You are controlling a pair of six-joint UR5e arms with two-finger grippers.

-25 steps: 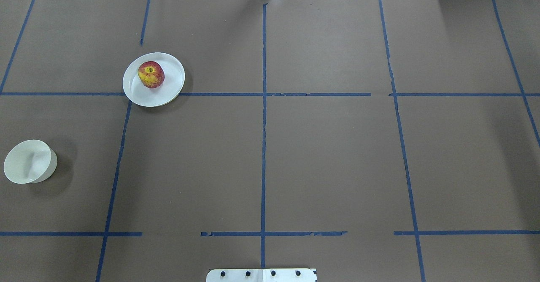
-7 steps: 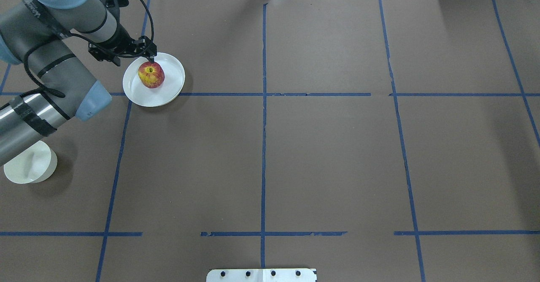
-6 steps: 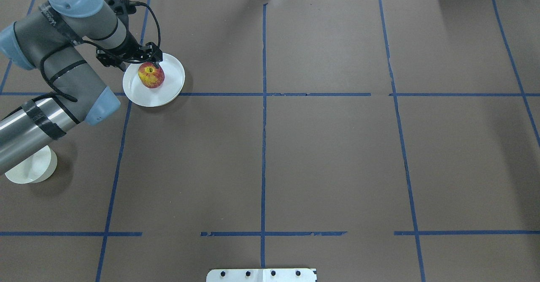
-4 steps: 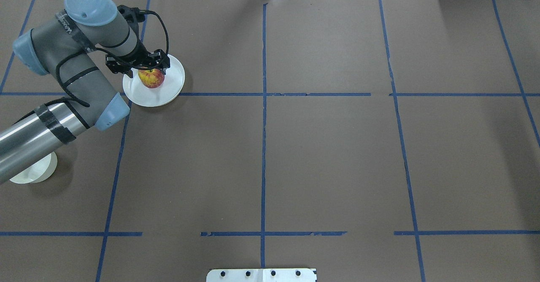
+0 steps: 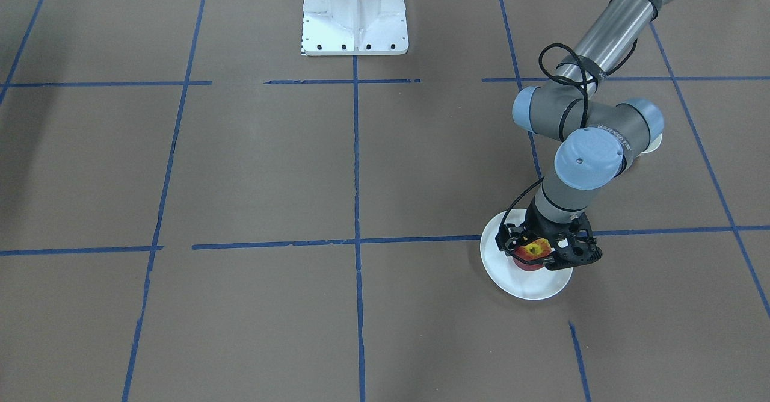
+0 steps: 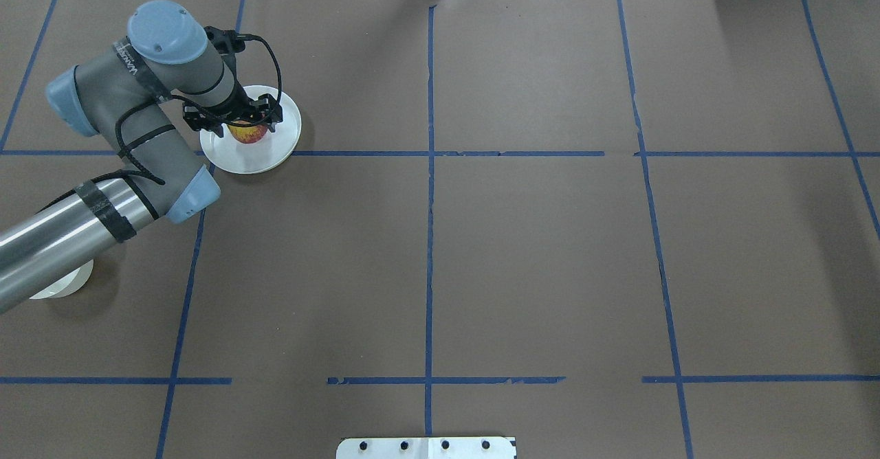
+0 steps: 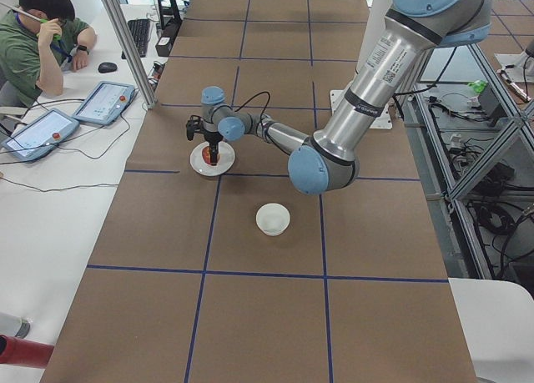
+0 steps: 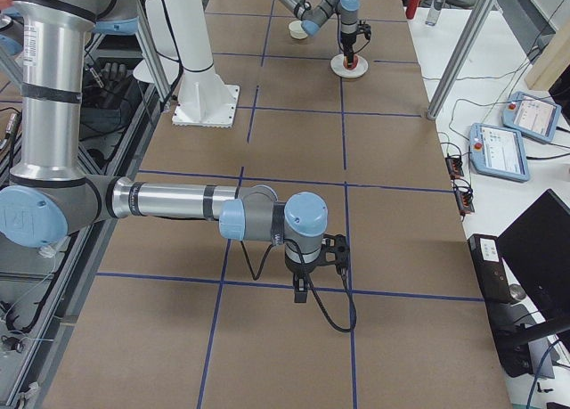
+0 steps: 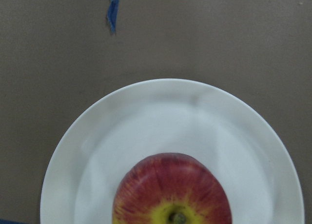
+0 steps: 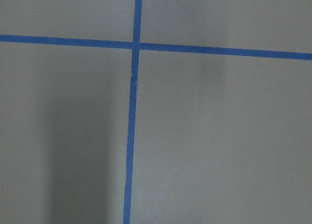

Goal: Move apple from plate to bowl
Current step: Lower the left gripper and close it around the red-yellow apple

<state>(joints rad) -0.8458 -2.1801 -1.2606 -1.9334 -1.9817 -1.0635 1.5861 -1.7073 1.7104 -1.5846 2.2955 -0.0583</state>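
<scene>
The red apple [image 6: 249, 133] with a yellow top sits on the white plate [image 6: 278, 144] at the far left. My left gripper [image 6: 237, 118] is open and low over the apple, one finger on each side of it. The front view shows the same gripper [image 5: 542, 253] astride the apple [image 5: 532, 251] on the plate [image 5: 529, 286]. The left wrist view shows the apple [image 9: 170, 192] and the plate [image 9: 146, 116], no fingers. The off-white bowl [image 6: 65, 284] stands nearer me, mostly hidden under my left arm. My right gripper [image 8: 303, 289] shows only in the right side view; I cannot tell its state.
The table is covered in brown paper with a grid of blue tape lines [image 6: 430, 170]. The white robot base plate [image 6: 426, 447] is at the near edge. An operator [image 7: 42, 41] sits at a side desk with tablets [image 7: 104, 101].
My left arm came in from the left, swung over the plate and brought its open gripper down around the apple. The arm now covers most of the bowl. Apple and plate have not moved.
</scene>
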